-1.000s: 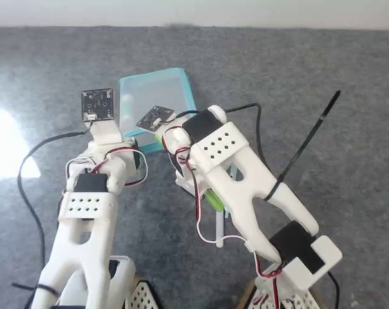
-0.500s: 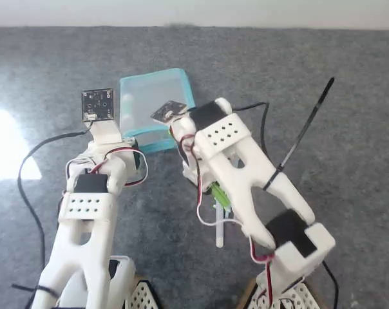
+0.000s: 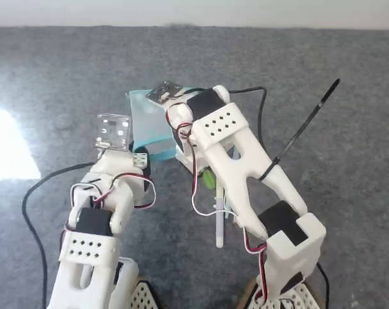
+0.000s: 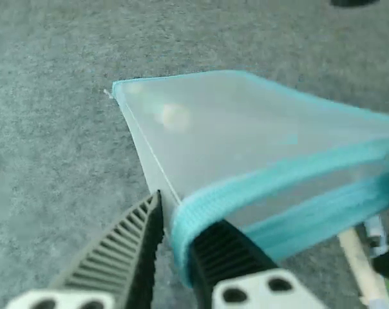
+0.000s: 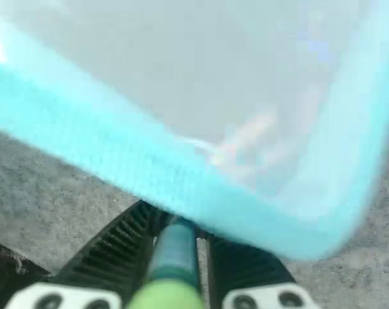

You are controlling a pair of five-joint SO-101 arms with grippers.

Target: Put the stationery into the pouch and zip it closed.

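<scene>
Gripping a green pen (image 5: 174, 261), the right gripper (image 5: 175, 225) has its jaws squeezed tight on the barrel, and the pen's bluish tip pokes out just ahead of them. That tip is right up against the thick teal edge of the pouch (image 5: 181, 77). Whether it has got inside the opening or sits under the edge, I can't tell from the wrist view.

Over to the left gripper (image 4: 177, 225): its ribbed jaws are on the pouch too, clamped on the teal zip band at one corner, and that corner is held up off the surface (image 4: 46, 129).

From above, the pouch is a see-through bag with teal trim, raised at the side nearest the arms. Both arms crowd in on that near side, the left arm at one corner and the right arm further along the same edge.

Back from the pouch, on the arms' side and beneath the right arm, a white pen (image 3: 219, 226) lies flat on the grey surface. It is apart from the pouch's mouth and points roughly toward it. A black strap (image 3: 304, 132) sticks up off the right arm, on the side away from the pouch.
</scene>
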